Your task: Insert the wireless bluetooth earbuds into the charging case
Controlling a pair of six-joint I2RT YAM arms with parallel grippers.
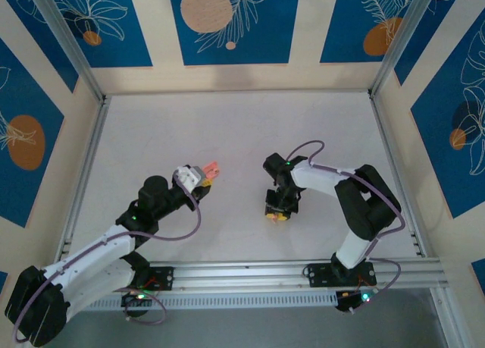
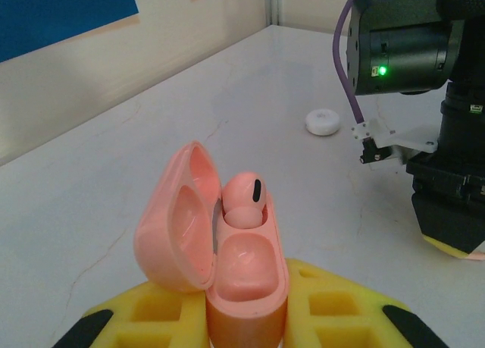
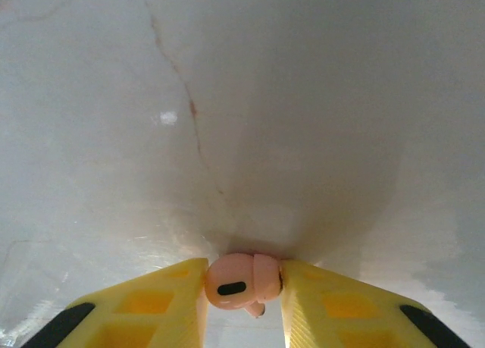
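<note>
Case [image 2: 246, 276] is pinched between the left gripper [image 2: 246, 314]'s yellow fingers [image 2: 155, 310], lid [image 2: 178, 227] flipped open to the left; one earbud [image 2: 244, 200] is already seated in the far slot, near slot just bare pink. Right gripper [image 3: 242, 306] points down at the table [image 3: 303, 98], well apart from the case, clamped on the other earbud [image 3: 236, 281]; small white disc [image 2: 323, 122] lies on the table beyond the case, seen from the left wrist.
</note>
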